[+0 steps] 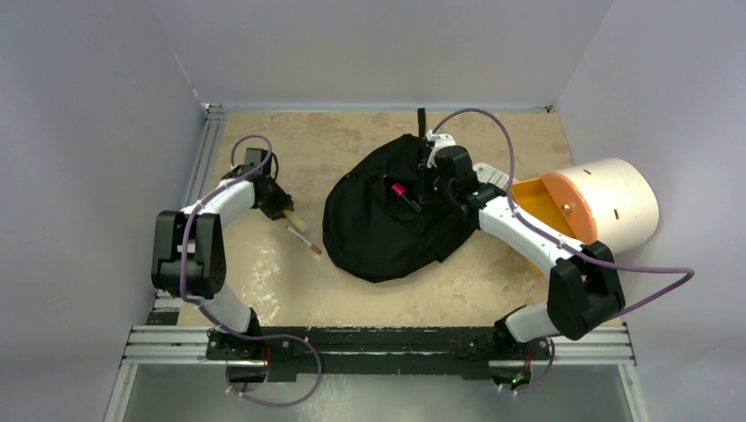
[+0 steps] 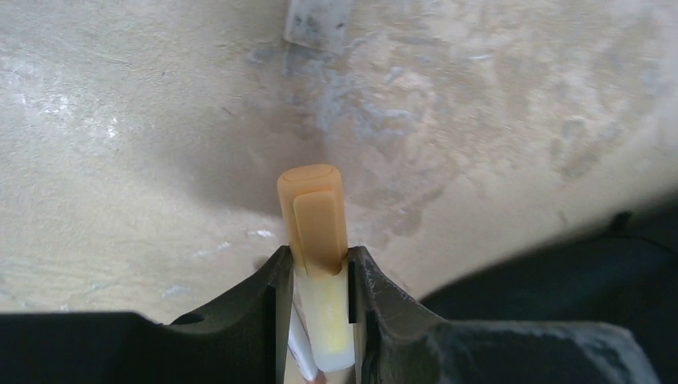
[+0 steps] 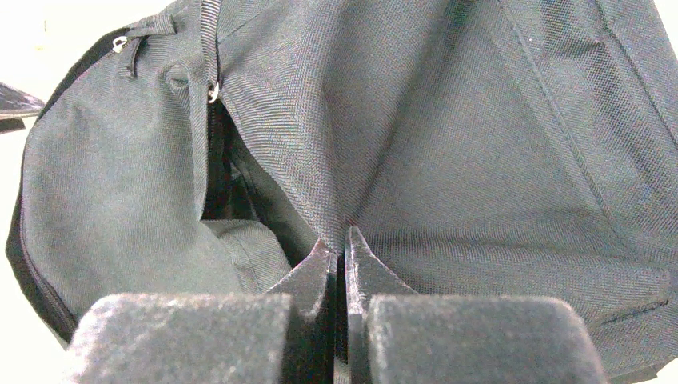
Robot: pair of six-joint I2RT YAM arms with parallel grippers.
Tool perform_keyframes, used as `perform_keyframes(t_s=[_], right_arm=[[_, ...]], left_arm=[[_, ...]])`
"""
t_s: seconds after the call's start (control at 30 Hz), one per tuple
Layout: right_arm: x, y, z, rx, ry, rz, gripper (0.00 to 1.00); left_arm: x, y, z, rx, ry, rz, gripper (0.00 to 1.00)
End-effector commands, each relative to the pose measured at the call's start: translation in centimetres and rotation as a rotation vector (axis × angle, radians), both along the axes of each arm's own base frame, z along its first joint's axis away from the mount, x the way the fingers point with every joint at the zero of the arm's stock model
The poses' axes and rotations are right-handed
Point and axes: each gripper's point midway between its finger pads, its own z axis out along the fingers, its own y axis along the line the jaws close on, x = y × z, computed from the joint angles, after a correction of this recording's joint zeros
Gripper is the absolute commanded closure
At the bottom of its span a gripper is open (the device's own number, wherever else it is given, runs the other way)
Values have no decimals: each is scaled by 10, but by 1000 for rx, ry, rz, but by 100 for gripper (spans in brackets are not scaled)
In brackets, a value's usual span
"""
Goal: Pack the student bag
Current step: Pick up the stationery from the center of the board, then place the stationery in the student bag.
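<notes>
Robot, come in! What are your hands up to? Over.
Left gripper shut on orange-capped marker. Right gripper shut on student bag fabric beside the opening. Pen lies on table between left gripper and bag.

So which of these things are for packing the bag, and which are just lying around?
For the job: student bag, pinched by right hand; orange-capped marker in left hand; pen on the table.
Just lying about: cream-and-orange cylinder.

We can read no text, label, brand, number or sign anywhere: not on the student bag [image 1: 378, 233], the highlighter [image 2: 313, 220] or the cylinder [image 1: 620, 198].
</notes>
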Motion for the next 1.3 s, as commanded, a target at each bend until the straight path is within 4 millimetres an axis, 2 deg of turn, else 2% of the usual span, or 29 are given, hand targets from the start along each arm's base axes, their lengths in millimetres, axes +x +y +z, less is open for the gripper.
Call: perform_keyframes(t_s=[0.0, 0.17, 0.27, 0.37, 0.63, 0.8, 0.9, 1.07, 1.27], right_arm=[[-1, 10, 25, 56, -54, 17, 100], [0, 12, 26, 62, -52, 23, 100], [0, 12, 27, 65, -57, 20, 100], [0, 11, 29, 73, -64, 15, 100], [-1, 12, 32, 91, -70, 15, 100], [-2, 13, 34, 95, -74, 18, 100], [-2, 12, 36, 99, -80, 19, 100], [-4, 12, 39, 109, -95, 21, 100], [-2, 18, 56, 139, -150, 55, 100]], left_arm=[[11, -4, 53, -21, -151, -39, 80], [6, -10, 80, -36, -210, -67, 80], [1, -23, 97, -50, -247, -97, 80], [-5, -52, 117, -85, -296, -151, 79], [-11, -150, 156, -236, -403, -306, 79], [-8, -208, 164, -280, -424, -417, 79], [-6, -234, 163, -290, -430, -464, 79], [-5, -270, 163, -322, -440, -534, 79], [-7, -301, 164, -374, -443, -590, 80]])
